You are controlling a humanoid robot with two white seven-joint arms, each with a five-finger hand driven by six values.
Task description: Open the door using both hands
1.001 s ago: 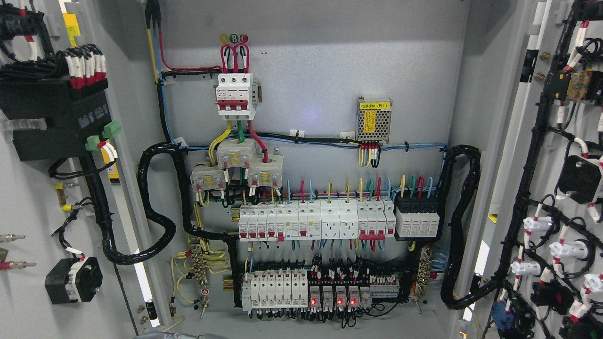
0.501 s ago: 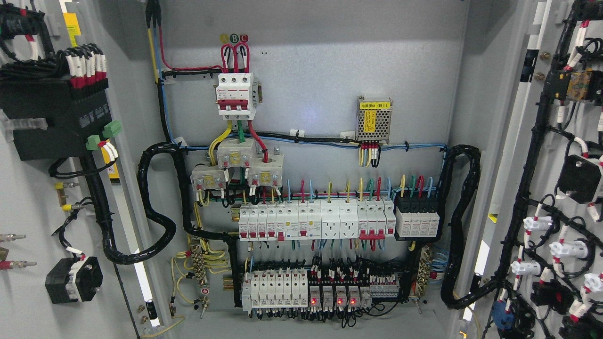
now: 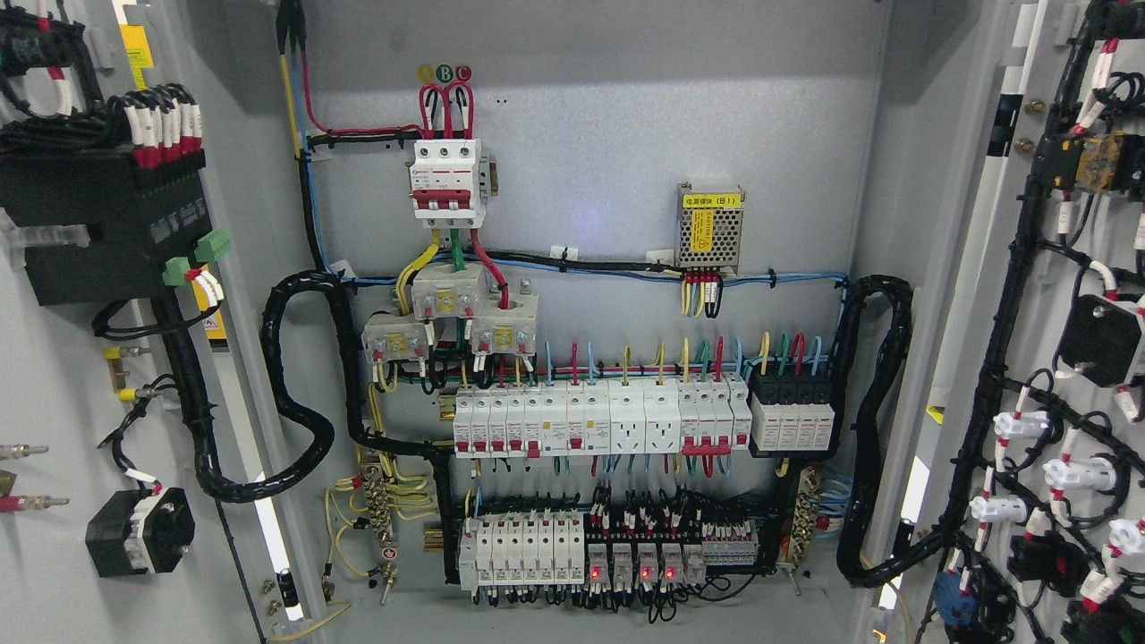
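Head view, electrical cabinet (image 3: pixel 590 134) wide open, left door (image 3: pixel 54 358) and right door (image 3: pixel 1055 358) swung outward, neither hand visible, grip state unknowable.

left arm: out of view | right arm: out of view (neither hand shows)

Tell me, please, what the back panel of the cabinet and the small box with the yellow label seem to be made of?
Back panel: probably sheet metal painted matte light grey; it looks flat and even, with only a soft glare spot.
Small box with the yellow label: apparently bare perforated metal; its silver face shows a grid of tiny holes.
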